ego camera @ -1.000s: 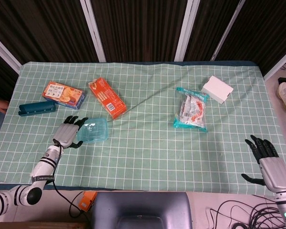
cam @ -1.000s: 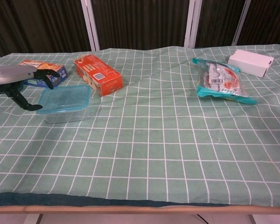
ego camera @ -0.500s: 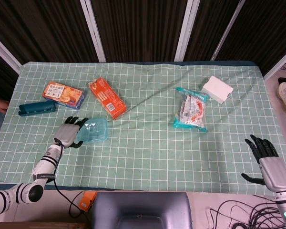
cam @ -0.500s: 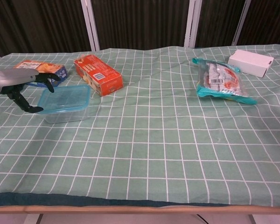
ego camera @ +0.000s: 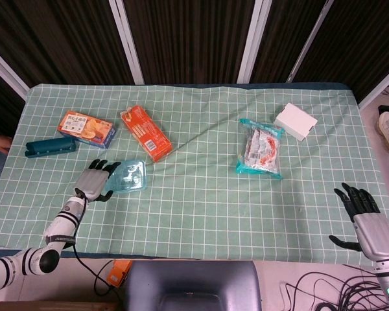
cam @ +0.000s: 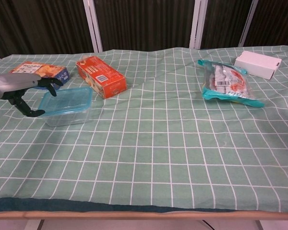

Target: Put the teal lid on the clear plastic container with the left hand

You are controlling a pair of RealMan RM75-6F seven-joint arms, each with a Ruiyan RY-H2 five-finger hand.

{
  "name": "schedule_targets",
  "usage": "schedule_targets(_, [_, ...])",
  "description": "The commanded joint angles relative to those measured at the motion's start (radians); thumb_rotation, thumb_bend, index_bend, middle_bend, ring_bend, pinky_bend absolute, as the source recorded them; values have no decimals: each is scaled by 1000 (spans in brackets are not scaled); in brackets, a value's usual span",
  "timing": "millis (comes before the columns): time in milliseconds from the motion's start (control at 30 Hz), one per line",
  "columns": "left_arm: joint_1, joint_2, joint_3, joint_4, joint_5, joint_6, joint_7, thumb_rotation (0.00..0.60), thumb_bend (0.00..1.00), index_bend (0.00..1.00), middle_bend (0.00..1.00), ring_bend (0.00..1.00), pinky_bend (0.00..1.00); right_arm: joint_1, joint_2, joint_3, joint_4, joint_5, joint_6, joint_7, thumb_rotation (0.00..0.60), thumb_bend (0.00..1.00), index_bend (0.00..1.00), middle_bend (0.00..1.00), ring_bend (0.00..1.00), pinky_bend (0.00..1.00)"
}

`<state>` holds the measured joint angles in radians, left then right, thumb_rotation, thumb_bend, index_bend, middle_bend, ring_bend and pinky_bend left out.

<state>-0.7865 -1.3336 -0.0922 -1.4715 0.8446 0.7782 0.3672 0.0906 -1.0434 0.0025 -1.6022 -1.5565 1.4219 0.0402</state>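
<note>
Clear plastic container, rounded-rectangular, translucent, sits at left of frame on green checked cloth, teal lid on top. Left hand, grey shell with dark fingers, spread at lid's left edge, touching it, not gripping. Versus half a second ago: lid tilted slightly, hand barely shifted. Right hand spread, lower right, holding nothing.

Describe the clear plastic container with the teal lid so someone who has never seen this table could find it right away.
Start at the green checked tablecloth and go to the side of the robot's left hand. Right at that hand's fingertips sits the clear plastic container, just nearer the robot than the orange box. It is the only see-through item there, a shallow tub topped by a teal lid; its neighbours are printed cardboard boxes.
</note>
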Motion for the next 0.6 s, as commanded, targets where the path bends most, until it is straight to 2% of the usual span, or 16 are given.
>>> schedule_targets(33, [-4,-1,2,1,-5,0,4,600,392,0,212,69,0,1,0,1,-1,0,0,-1,600,151,0,0,0,0])
schedule_targets(600, [-22,-3,33,0,-44,-22,24,600,393,0,226,78,0,0,0,-1,-2,0,-3,-4,600,151,0,0,0,0])
